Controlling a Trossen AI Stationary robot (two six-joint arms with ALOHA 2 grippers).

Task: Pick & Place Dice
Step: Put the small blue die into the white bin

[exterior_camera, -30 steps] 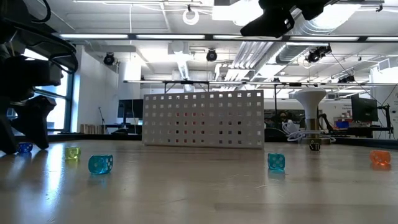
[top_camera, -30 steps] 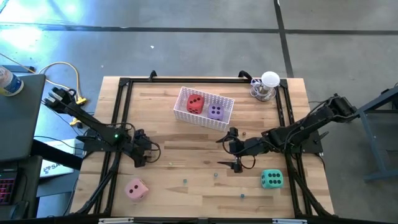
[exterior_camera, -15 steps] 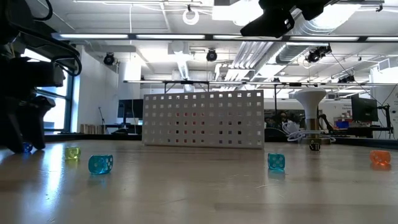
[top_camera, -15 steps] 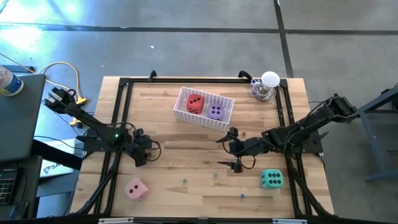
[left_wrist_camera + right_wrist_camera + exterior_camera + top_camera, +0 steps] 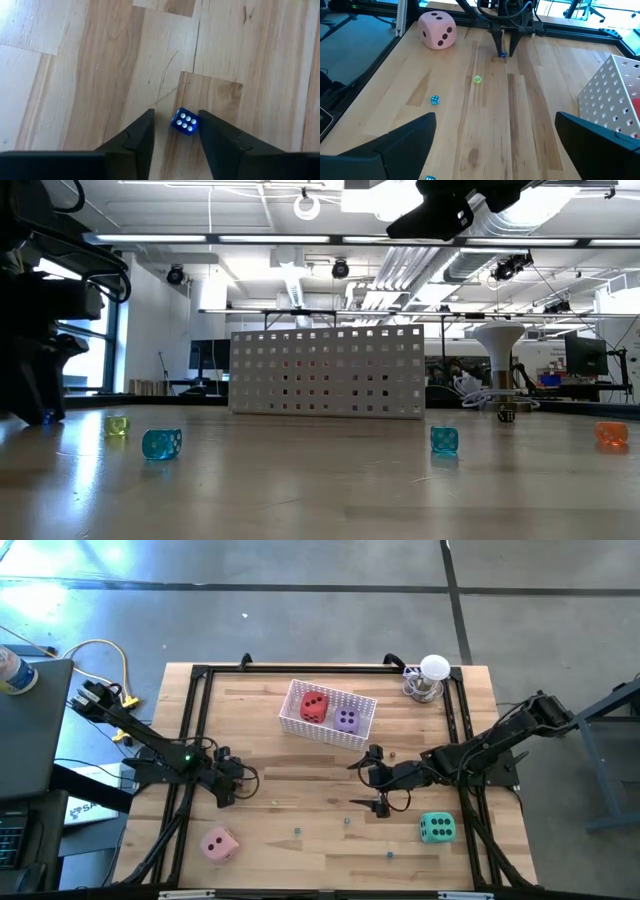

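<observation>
Done: red die (image 5: 313,707) and purple die (image 5: 347,720) sit side by side in the white basket (image 5: 296,723), at the far middle of the worktop (image 5: 300,780).
Left to do: pink die (image 5: 218,843) on the worktop near the front left corner; green die (image 5: 436,828) near the front right – neither held. Judged abt halfway for the big dice.
Left gripper (image 5: 175,125): low over the worktop on the left side, jaws part-way in, straddling a small blue die (image 5: 185,121). A sliver of wood shows on just the left side of it in the left wrist view, so no firm grip yet – looks like the closing step.
Right gripper (image 5: 378,783): hangs over mid-worktop, jaws spread wide, holding nothing; green die is near it, to the front right.
Small dice: a yellow-green one (image 5: 477,79) and a light-blue one (image 5: 435,100) lie loose btwn the arms; an orange one (image 5: 611,434) shows in the low view. Can't tell if these count for the task.
Next, as judged: either pink or green die into the basket, w/ the left arm busy on the blue one first.
</observation>
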